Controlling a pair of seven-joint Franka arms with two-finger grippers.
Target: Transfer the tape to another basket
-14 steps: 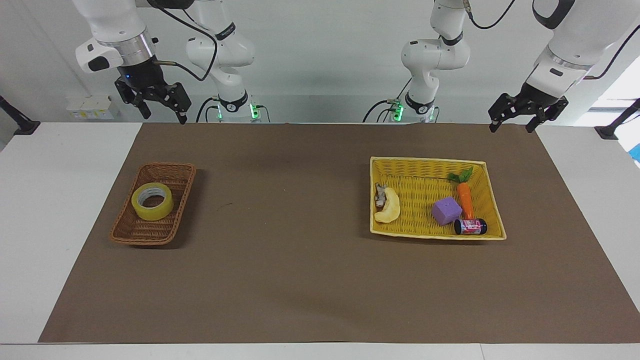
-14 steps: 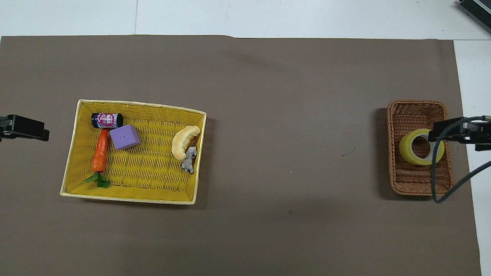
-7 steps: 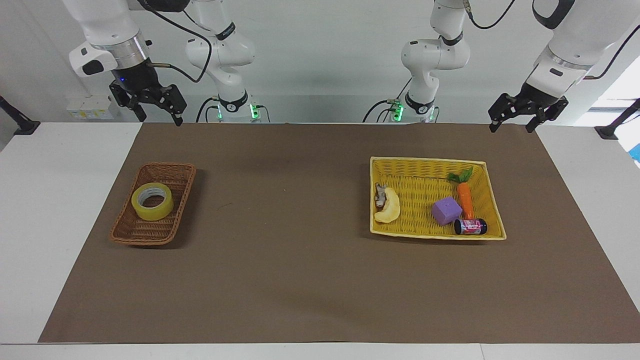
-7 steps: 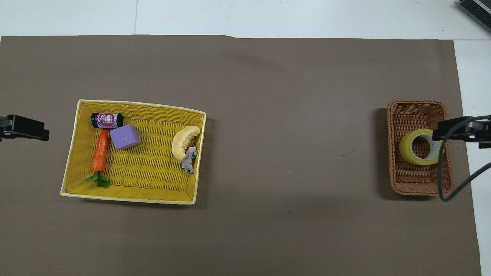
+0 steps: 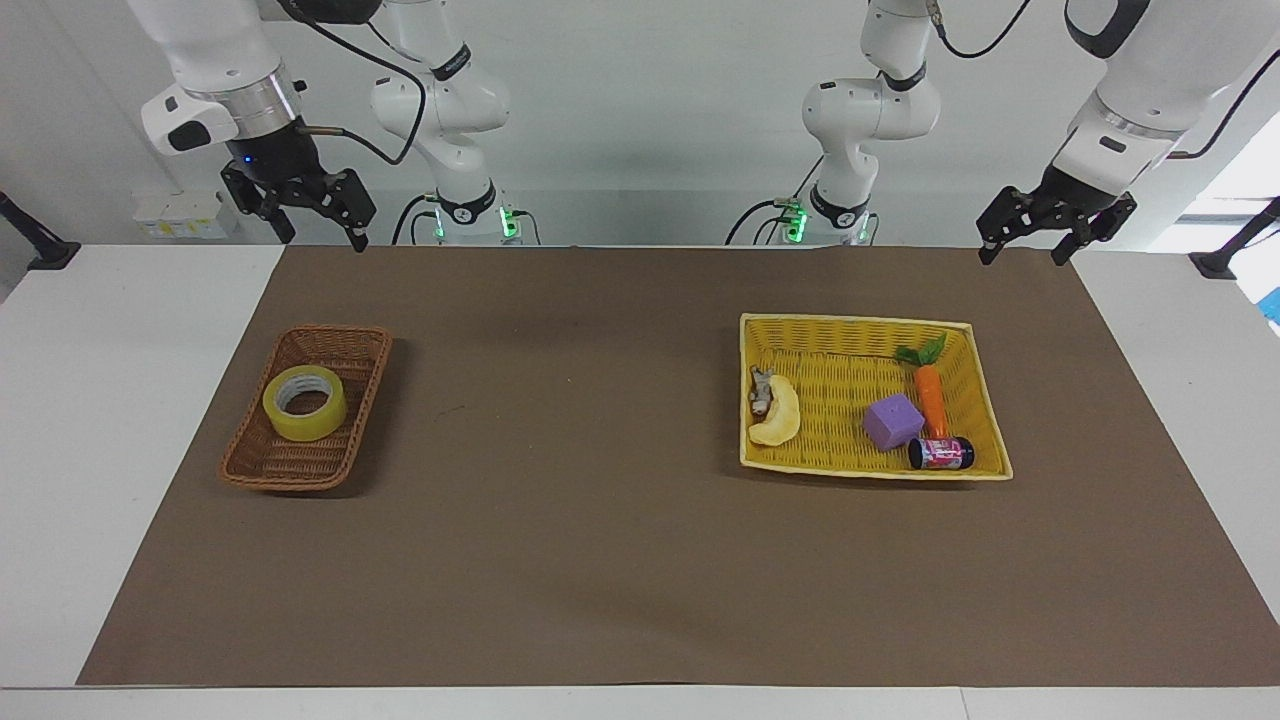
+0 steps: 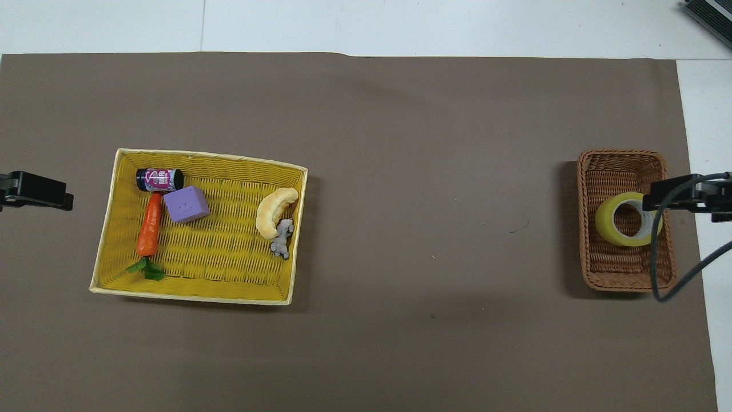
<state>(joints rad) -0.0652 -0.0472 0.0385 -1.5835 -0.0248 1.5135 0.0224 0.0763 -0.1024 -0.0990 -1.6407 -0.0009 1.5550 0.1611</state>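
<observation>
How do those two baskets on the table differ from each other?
The brown wicker basket is small and narrow with rounded corners; the yellow basket is larger, wider and sharp-cornered. The brown wicker basket holds only the tape; the yellow basket holds a carrot, a purple cube, a banana and a small can. Both are woven and sit on the brown mat.

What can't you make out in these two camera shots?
1. Overhead view: the right end effector and its cable cover part of the tape, and the frame edge cuts the end effector off.
2. Overhead view: the left end effector shows only a tip at the frame edge.
3. Both views: the label on the can is too small to read.
4. Both views: the grey figurine beside the banana is too small to identify.
</observation>
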